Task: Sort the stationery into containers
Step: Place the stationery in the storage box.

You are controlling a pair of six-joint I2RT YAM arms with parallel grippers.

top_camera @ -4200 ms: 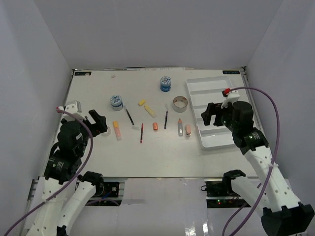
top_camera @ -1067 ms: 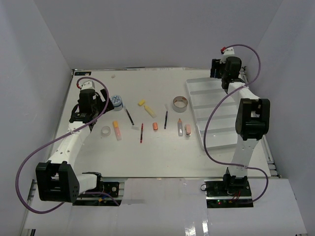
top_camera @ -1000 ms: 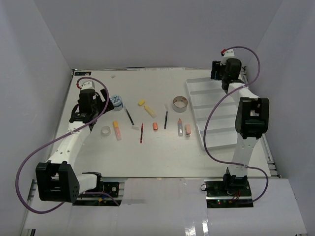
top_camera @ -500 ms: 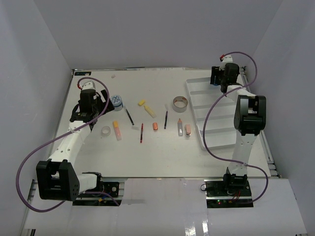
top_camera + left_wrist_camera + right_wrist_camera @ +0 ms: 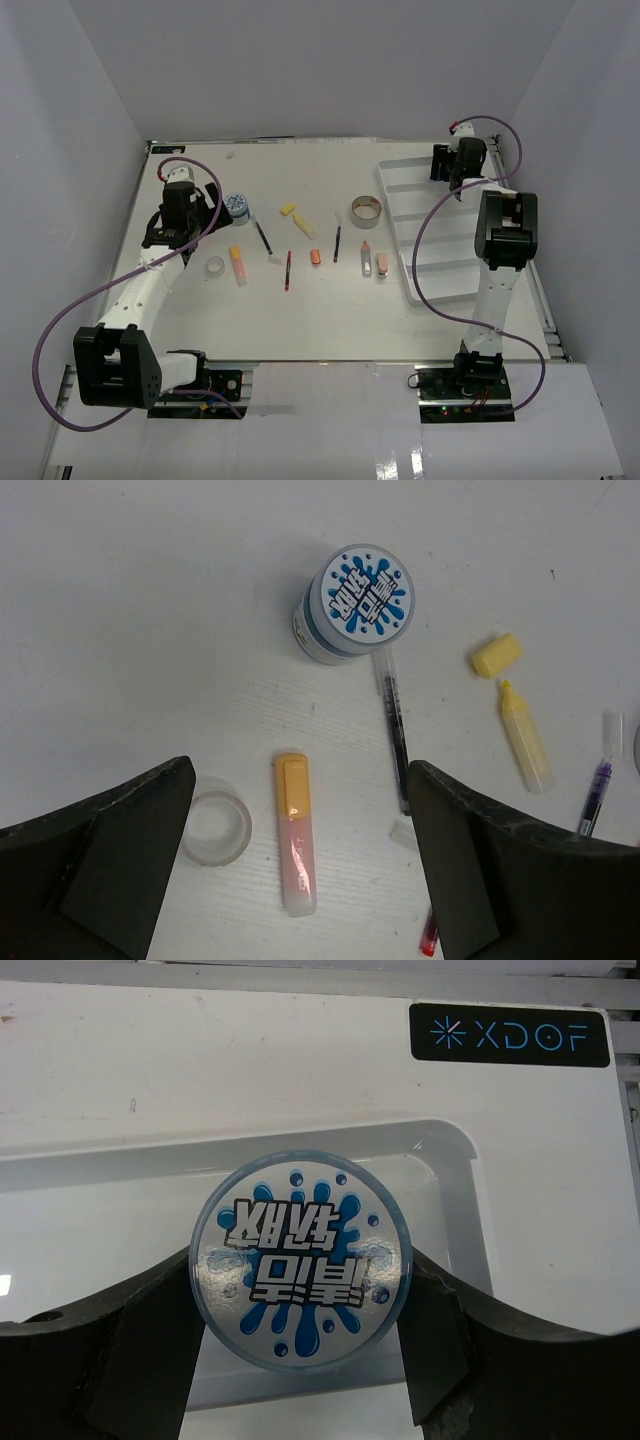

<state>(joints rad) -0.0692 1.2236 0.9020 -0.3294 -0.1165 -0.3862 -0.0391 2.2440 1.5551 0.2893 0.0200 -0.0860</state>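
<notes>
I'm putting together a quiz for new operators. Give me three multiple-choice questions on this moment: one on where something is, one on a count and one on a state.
1. Where is the tub between the right jaws?
A. At the tray's far end
B. Beside the pens
C. At the tray's near end

2. How many tape rolls lie on the table?
A. One
B. Two
C. Four

3. How do the left jaws stand?
A. Open, holding nothing
B. Shut on a pen
C. Shut on a highlighter

Answers:
1 A: the right wrist view shows the tub over the tray's corner compartment, by the far edge.
2 B: the top view shows a clear one and a grey one.
3 A: the left wrist view shows them wide apart above the table.
</notes>
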